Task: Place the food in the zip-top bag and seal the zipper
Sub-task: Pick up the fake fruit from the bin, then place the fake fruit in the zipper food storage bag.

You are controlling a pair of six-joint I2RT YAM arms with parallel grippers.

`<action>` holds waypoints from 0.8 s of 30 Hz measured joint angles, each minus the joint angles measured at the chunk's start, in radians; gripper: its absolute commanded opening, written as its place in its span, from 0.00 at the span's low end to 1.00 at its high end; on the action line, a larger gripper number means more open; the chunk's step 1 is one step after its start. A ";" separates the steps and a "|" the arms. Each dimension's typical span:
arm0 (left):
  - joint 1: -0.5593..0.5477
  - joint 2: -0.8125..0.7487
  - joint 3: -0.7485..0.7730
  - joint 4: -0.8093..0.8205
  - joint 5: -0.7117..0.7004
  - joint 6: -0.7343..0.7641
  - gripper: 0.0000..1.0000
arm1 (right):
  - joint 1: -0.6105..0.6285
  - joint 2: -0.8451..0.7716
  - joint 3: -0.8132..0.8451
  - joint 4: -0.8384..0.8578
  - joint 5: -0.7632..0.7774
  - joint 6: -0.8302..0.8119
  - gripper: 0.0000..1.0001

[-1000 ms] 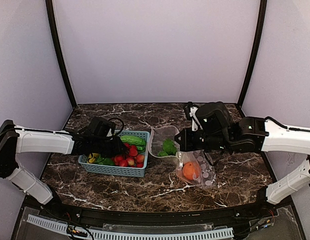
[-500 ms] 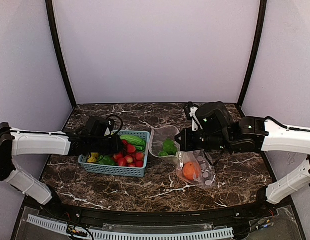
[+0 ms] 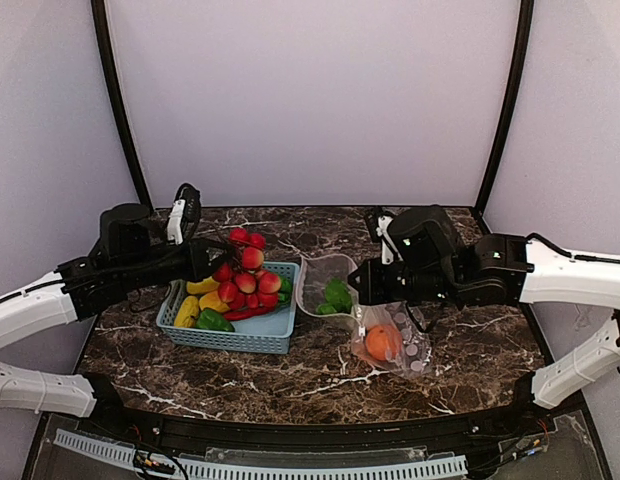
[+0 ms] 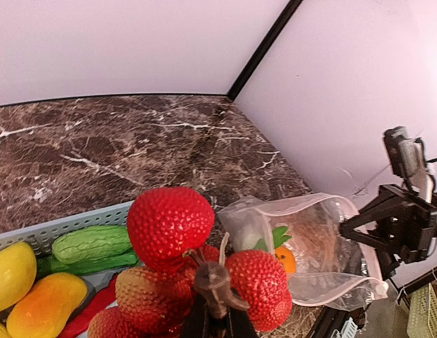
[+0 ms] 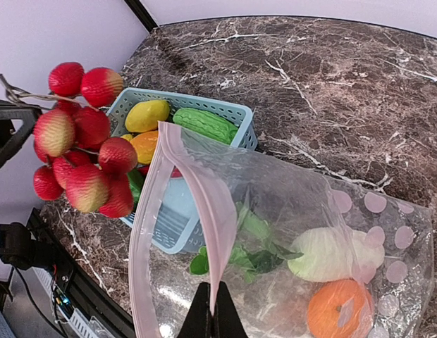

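A bunch of red strawberries [image 3: 244,274] hangs above the light blue basket [image 3: 240,343], held by its brown stem in my shut left gripper [image 3: 210,263]. In the left wrist view the stem sits pinched between the fingers [image 4: 217,310], with the berries [image 4: 170,224] in front. My right gripper [image 5: 215,310] is shut on the pink zipper edge [image 5: 204,211] of the zip-top bag [image 3: 395,335], holding its mouth up and open toward the basket. Inside the bag lie an orange [image 5: 338,310], a white radish [image 5: 331,255] and leafy greens [image 5: 257,246].
The basket holds yellow mangoes [image 3: 195,300], a green pepper [image 3: 214,321], a cucumber [image 5: 208,124] and red pieces. It stands just left of the bag's mouth. The dark marble table [image 3: 320,375] ends at a black front rail; lilac walls enclose the other sides.
My left gripper shut on the strawberry stem in the basket, then the arm rose and pulled back, lifting the bunch above the basket. The right gripper and bag stayed put.
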 measured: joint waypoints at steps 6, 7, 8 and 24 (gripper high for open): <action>-0.029 -0.039 0.060 0.026 0.106 0.026 0.01 | 0.000 0.001 0.000 0.000 -0.004 0.000 0.00; -0.046 -0.037 0.068 0.040 0.107 0.029 0.01 | 0.000 0.002 0.000 0.001 -0.005 0.000 0.00; -0.070 -0.034 0.076 0.058 0.105 0.033 0.01 | 0.000 0.002 0.000 0.001 -0.007 0.000 0.00; -0.303 0.205 0.135 0.437 -0.003 0.083 0.01 | 0.000 -0.008 0.000 0.003 -0.030 0.035 0.00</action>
